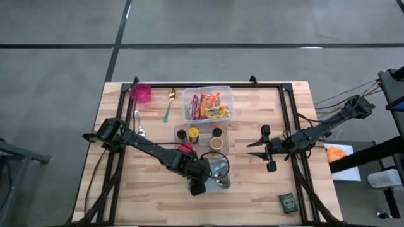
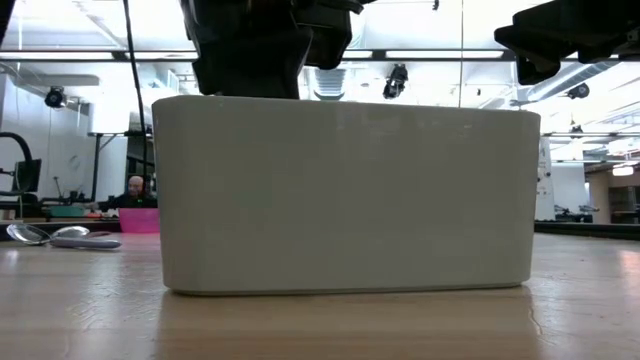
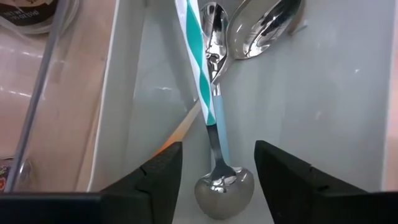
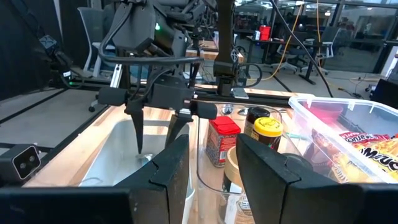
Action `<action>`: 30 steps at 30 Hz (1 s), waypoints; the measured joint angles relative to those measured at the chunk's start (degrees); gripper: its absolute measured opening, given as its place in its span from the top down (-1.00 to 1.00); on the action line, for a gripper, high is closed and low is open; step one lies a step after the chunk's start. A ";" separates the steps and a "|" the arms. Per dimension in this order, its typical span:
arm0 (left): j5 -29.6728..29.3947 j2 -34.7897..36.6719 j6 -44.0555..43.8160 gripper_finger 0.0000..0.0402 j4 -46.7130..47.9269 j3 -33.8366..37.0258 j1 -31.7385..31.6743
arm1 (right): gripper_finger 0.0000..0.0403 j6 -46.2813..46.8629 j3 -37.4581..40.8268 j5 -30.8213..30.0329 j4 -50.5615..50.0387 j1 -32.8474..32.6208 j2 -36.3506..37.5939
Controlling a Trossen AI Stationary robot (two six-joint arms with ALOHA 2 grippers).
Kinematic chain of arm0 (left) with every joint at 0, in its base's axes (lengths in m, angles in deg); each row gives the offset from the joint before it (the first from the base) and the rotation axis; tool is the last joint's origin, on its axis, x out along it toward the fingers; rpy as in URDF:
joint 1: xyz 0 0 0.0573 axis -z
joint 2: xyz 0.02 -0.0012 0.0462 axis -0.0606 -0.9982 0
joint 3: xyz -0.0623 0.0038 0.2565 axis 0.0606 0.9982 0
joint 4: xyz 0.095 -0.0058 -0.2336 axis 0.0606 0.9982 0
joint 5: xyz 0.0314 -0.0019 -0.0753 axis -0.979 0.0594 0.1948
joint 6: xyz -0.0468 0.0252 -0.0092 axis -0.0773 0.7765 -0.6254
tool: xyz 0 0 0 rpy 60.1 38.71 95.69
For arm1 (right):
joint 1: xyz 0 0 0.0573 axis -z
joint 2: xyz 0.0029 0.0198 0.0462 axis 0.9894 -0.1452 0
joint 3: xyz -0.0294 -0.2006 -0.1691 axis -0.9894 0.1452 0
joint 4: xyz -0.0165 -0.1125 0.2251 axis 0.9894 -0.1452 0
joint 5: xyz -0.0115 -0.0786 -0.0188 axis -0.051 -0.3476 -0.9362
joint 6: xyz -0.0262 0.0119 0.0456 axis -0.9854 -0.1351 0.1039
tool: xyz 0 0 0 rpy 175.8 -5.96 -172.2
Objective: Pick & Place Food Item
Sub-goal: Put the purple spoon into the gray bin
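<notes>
Snack packets [image 1: 207, 106] lie in a clear tub [image 1: 227, 94] at the table's far middle; they also show in the right wrist view [image 4: 373, 152]. My left gripper [image 3: 217, 155] is open and points down into a white bin [image 3: 124, 93] near the front middle [image 1: 226, 183]. Its fingers stand on either side of a metal spoon's bowl [image 3: 224, 190], which lies on the bin's floor. A teal and white striped handle [image 3: 196, 56] and two more spoon bowls [image 3: 261, 25] lie there as well. My right gripper [image 1: 260, 149] waits open and level above the table's right part.
A clear tray with several small jars [image 1: 194, 134] stands between tub and bin. A pink cup [image 1: 142, 93], a green-handled spoon [image 1: 168, 108] and a metal spoon [image 1: 139, 125] lie far left. A green box [image 1: 288, 202] sits front right. A person [image 2: 135, 187] is seated beyond the table.
</notes>
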 joint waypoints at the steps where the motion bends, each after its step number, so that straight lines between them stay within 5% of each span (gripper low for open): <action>1: 0.00 0.02 0.00 -0.02 0.12 -0.14 0.00 | 0.36 0.00 0.01 0.01 0.00 0.00 0.01; 14: -2.21 0.45 0.33 -0.03 2.81 -3.24 0.07 | 0.36 0.00 0.00 0.01 -0.02 0.00 0.02; 22: -7.42 7.05 -2.52 -0.04 6.58 -3.24 0.57 | 0.36 0.00 0.00 0.00 -0.03 0.02 0.00; 30: -13.36 15.37 -18.03 -0.04 20.86 -3.23 2.32 | 0.36 0.00 0.01 0.00 -0.07 0.02 0.02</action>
